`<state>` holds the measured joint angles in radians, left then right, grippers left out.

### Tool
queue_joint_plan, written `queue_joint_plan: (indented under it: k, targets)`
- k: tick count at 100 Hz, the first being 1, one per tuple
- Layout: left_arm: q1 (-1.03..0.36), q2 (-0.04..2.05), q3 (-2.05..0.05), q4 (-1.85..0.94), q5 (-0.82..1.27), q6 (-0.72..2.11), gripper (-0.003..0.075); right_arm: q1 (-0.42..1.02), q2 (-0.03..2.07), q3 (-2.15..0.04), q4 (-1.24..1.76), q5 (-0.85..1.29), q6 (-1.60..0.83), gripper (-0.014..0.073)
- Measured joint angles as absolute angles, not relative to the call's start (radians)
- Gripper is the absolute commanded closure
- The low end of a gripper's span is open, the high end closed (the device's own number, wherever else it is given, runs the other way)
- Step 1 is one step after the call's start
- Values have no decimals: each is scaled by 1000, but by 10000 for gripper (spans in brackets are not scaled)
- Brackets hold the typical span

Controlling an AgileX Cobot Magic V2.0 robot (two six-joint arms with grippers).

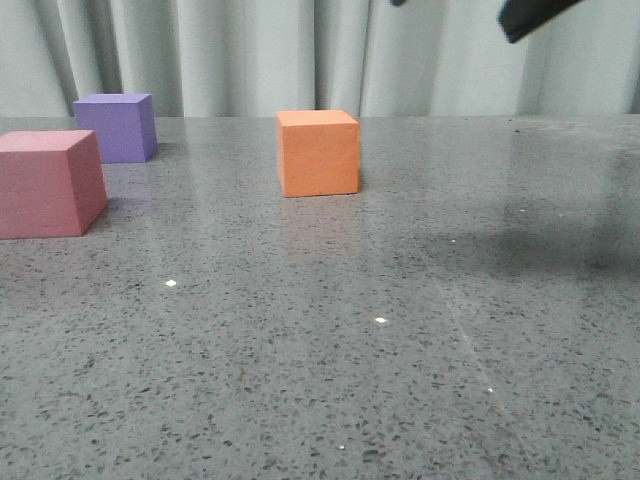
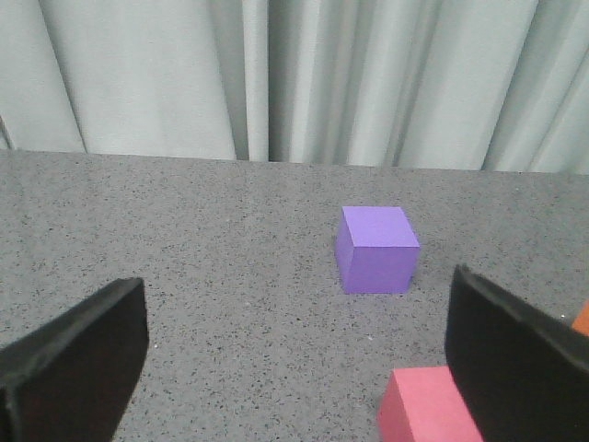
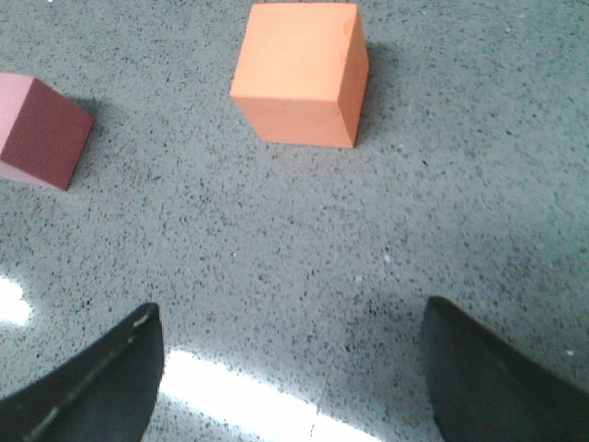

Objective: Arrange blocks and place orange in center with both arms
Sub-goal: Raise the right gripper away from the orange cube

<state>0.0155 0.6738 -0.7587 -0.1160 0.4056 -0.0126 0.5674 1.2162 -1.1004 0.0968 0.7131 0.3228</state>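
Note:
On the grey speckled table, the orange cube (image 1: 318, 152) stands near the middle. At the left edge of the front view sits the pink cube (image 1: 48, 182), and the purple cube (image 1: 118, 126) is behind it. My left gripper (image 2: 294, 354) is open, empty, raised above the table; the purple cube (image 2: 375, 249) lies ahead of it and the pink cube (image 2: 425, 405) is just inside its right finger. My right gripper (image 3: 293, 368) is open and empty, raised above the table, with the orange cube (image 3: 302, 74) ahead and the pink cube (image 3: 41, 131) off to one side. A dark piece of the right arm (image 1: 532, 16) shows at the top of the front view.
Pale pleated curtains (image 1: 320, 55) hang behind the table's far edge. An arm shadow (image 1: 540, 245) falls on the table at the right. Bright light reflections (image 3: 239, 396) lie on the surface below the right gripper.

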Motion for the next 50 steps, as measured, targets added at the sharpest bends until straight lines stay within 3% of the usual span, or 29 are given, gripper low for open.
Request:
queue_joint_plan:
  k: [24,50]
  targets:
    - [16,764,-836,-187,438,99,97,567,1027,-921,97,589,323,25]
    - [-12,921,-951,-416,490,437,99,569,981,-901,97,579,321,25]
